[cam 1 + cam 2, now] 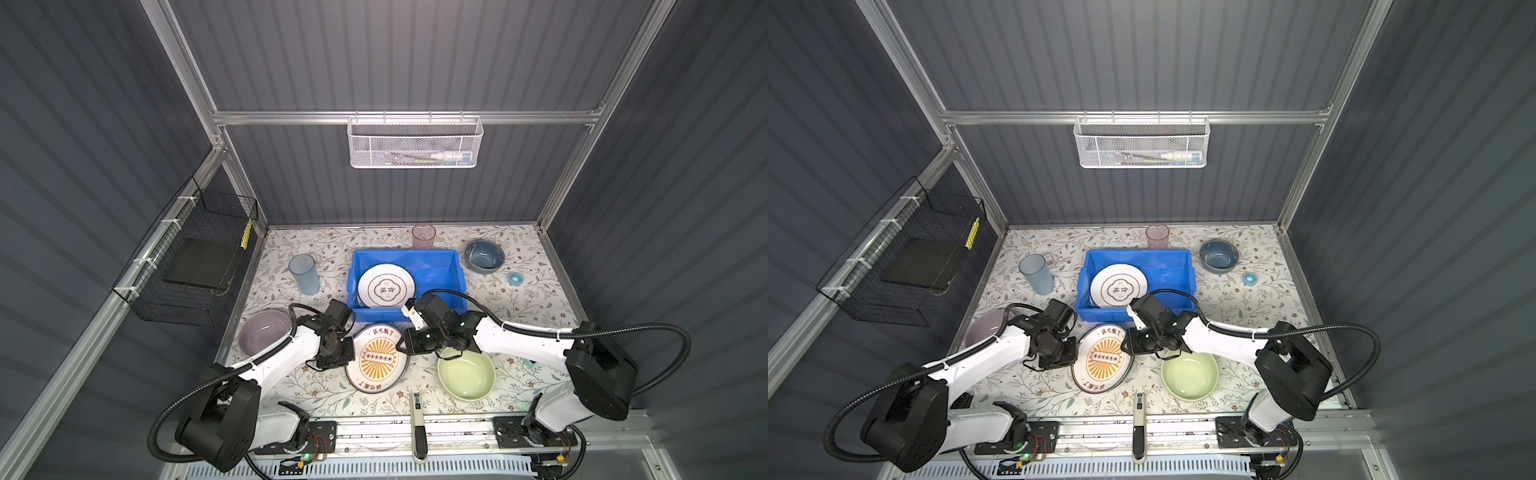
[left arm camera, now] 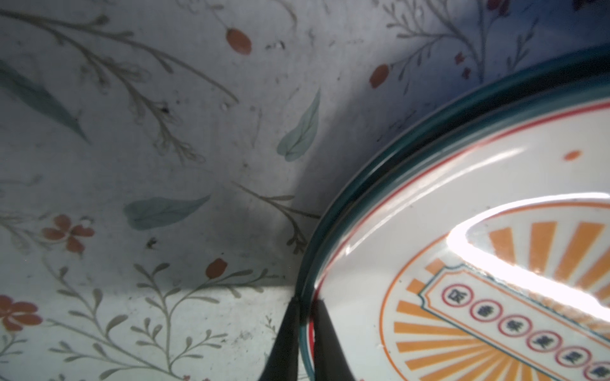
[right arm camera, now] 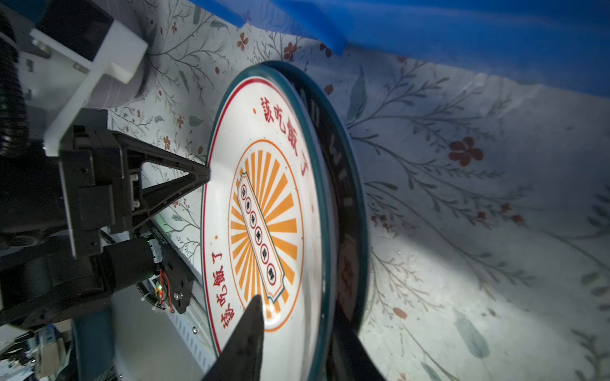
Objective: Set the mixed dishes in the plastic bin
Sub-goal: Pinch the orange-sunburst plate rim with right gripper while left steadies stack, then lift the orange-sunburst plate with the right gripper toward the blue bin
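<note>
Orange plate (image 1: 377,359) sits just outside the bin's (image 1: 405,252) near wall, not in yet. Left gripper (image 2: 305,301) is pinched tight on its rim. Right gripper (image 3: 295,310) straddles the opposite rim, one finger over and one under. We can't tell if it's biting. We'd confirm that second grip first, then lift both sides level and clear the near wall. Lower it into the bin's bare half, beside the white plate (image 1: 386,286) already inside. Let go only once it rests.
</note>
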`<state>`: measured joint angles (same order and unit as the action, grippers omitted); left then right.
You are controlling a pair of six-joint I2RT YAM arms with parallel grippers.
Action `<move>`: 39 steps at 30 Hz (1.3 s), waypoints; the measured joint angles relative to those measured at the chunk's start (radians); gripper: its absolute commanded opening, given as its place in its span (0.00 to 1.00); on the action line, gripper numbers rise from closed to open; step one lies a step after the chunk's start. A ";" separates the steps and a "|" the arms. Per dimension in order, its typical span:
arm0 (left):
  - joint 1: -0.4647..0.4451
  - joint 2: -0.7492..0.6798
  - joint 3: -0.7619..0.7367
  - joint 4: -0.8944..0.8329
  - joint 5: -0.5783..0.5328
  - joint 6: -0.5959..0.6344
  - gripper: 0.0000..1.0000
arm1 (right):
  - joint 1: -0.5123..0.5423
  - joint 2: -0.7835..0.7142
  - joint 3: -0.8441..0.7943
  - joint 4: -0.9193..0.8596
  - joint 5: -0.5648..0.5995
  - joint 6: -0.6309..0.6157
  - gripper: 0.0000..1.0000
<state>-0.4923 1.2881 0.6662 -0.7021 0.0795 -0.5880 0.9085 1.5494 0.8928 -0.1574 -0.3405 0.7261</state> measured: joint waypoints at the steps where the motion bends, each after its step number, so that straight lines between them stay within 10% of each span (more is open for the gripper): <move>1: 0.000 0.000 0.000 0.000 0.000 0.000 0.11 | 0.000 0.000 -0.005 0.019 -0.010 0.009 0.31; 39: -0.004 -0.061 0.133 -0.085 -0.052 0.045 0.31 | 0.000 -0.051 0.004 -0.104 0.077 -0.008 0.04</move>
<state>-0.4965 1.2266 0.7994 -0.7876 0.0277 -0.5430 0.9089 1.4982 0.8967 -0.2611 -0.2638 0.7181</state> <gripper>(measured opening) 0.295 0.088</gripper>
